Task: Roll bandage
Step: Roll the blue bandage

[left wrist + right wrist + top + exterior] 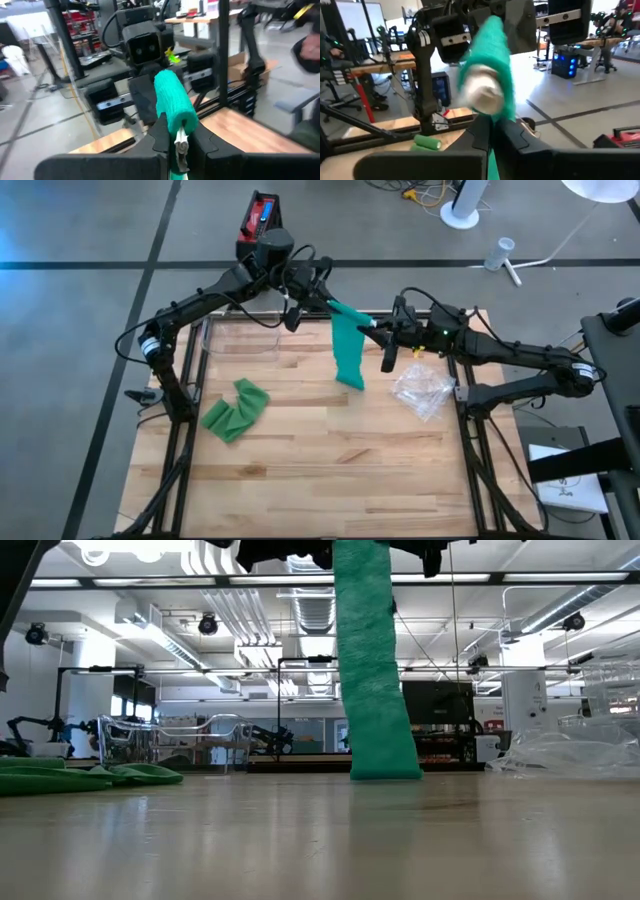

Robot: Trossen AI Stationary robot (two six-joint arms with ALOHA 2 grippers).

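Observation:
A green bandage (348,352) is held up between my two grippers over the table's far middle. Its rolled part (172,102) runs level from my left gripper (322,305) to my right gripper (378,327), and both grippers are shut on it. A loose strip (375,670) hangs from the roll, and its lower end (386,770) rests on the wooden table (330,470). A second green bandage (235,410) lies crumpled on the table's left side. My left gripper pinches a pale piece (181,145) at the roll's near end between its two fingers, coming level from the table's left, along the roll. The roll stands out beyond the fingertips, clear of the table. My right gripper meets the roll's other end (482,95), which shows white, coming level from the table's right. Green cloth (493,162) shows between its shut fingers; the roll sits just above the fingertips. How many layers it has, I cannot tell.
A clear plastic bag (422,390) lies on the table's right side, under the right arm. A clear plastic box (240,338) stands at the far left. The near half of the table has free room.

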